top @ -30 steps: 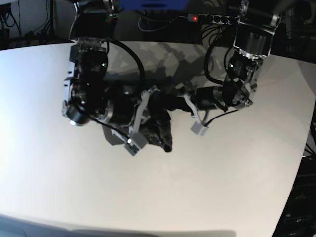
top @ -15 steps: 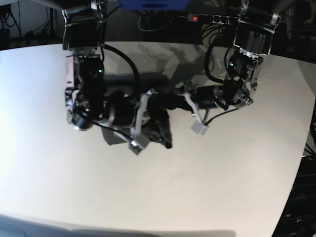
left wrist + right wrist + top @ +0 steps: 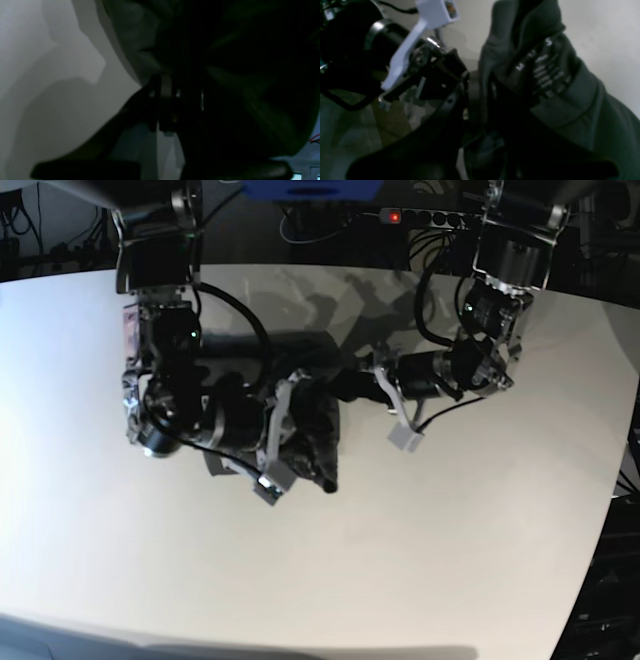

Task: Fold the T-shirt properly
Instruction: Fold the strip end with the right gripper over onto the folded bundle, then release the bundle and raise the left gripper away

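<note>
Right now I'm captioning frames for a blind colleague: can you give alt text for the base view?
Two robot arms meet over a bunched dark grey T-shirt near the middle of a white table. The right gripper and left gripper both pinch it, jaws shut on the cloth.

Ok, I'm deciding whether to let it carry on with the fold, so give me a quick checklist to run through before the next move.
1. Left end effector shut on the T-shirt: ok; cloth fills its wrist view.
2. Right end effector shut on the T-shirt: ok; fabric and label sit right at it.
3. T-shirt spread flat for folding: not ok; it is a bunched dark bundle between the arms.
4. Both grips on matching corners or edges: cannot tell.
5. Table bare where the cloth would be laid: ok.
6. Cables away from the cloth: not ok; the right arm's cable loops over it.
</note>
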Robot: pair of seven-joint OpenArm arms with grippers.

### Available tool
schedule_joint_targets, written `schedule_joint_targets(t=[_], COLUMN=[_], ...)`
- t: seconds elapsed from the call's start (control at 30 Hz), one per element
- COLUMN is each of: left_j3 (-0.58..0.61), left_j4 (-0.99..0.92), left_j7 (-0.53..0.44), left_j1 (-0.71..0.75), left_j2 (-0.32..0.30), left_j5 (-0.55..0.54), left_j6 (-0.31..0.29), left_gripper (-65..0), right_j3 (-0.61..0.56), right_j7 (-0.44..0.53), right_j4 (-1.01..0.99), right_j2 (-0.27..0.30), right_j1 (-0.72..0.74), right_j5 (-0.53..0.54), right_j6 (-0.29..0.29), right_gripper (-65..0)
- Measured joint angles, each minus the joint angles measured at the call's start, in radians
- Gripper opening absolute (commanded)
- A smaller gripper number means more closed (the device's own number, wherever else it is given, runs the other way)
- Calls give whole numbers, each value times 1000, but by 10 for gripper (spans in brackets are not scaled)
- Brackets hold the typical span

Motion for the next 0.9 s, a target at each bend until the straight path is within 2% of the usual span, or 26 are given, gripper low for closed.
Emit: schedule_joint_targets(t=[0.3, 0.67, 0.77, 0.9], left_j3=[0, 0, 0, 0], left_j4=[1, 1, 1, 1], left_j7=[3, 3, 3, 3], left_j1=[2, 2, 2, 2], left_j2=[-4, -6, -6, -6], left_j5=[-2, -8, -8, -8], left_j6=[-5, -4, -5, -5], left_gripper=[-628, -628, -628, -628], right_j3=[-3, -90, -89, -85], right_j7=[47, 69, 69, 93], right_j4=[-134, -144, -144, -146], right_j2=[35, 40, 39, 39], right_j1=[34, 37, 37, 42], right_j5=[0, 0, 0, 0], right_j6=[0, 0, 0, 0], right_gripper=[-643, -634, -553, -406])
